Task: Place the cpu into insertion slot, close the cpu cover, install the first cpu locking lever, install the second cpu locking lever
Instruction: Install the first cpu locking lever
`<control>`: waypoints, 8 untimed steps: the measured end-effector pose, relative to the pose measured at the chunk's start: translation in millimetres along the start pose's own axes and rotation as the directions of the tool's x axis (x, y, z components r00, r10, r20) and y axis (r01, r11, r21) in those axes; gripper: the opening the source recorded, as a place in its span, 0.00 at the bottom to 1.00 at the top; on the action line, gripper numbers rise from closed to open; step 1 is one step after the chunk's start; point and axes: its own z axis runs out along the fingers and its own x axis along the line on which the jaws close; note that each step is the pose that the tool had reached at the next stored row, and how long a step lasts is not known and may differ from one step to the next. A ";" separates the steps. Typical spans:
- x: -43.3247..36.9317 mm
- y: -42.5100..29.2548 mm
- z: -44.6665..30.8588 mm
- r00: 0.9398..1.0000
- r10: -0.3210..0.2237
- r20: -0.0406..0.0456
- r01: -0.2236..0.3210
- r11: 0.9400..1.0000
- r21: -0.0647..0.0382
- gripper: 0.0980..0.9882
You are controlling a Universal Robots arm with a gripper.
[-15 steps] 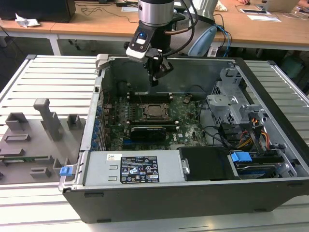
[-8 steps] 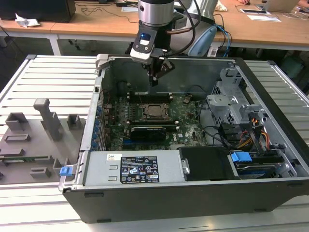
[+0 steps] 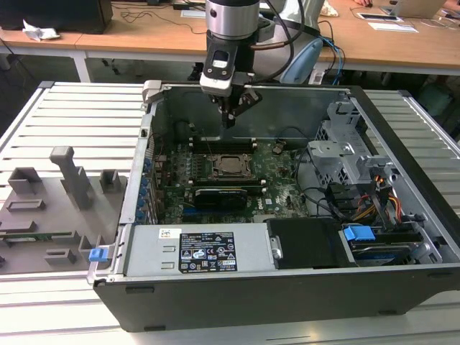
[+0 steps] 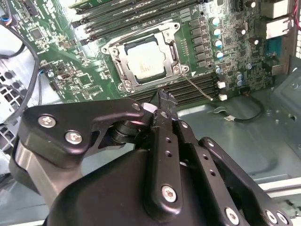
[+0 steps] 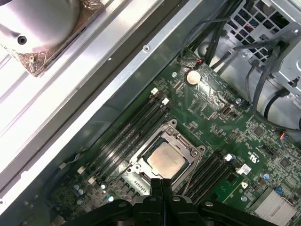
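Note:
The cpu (image 3: 231,164) sits in the insertion slot (image 3: 215,175) on the green board, silver top up. In both wrist views the cpu (image 4: 145,59) (image 5: 165,160) shows through the window of the cpu cover (image 4: 121,66) (image 5: 182,141), which lies flat over it. From one socket corner a thin wire locking lever (image 4: 196,88) angles out across the memory slots. My gripper (image 3: 230,122) (image 4: 164,101) (image 5: 162,182) hangs above the socket by the case's back wall, fingers shut together on nothing and apart from the board.
Memory slots (image 5: 129,129) flank the socket. A long black expansion card (image 3: 223,194) lies just in front of it, then the power supply (image 3: 194,251). Drive cage (image 3: 345,154) and cables (image 3: 359,205) fill the exterior view's right. A grey fixture plate (image 3: 50,208) lies outside the case.

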 end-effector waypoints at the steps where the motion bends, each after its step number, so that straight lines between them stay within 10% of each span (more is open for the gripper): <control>1: 0.0 0.0 0.0 1.000 -0.017 -0.001 0.017 1.000 0.000 0.01; 8: 0.0 0.0 0.0 0.995 -0.095 -0.005 0.095 0.995 0.000 0.01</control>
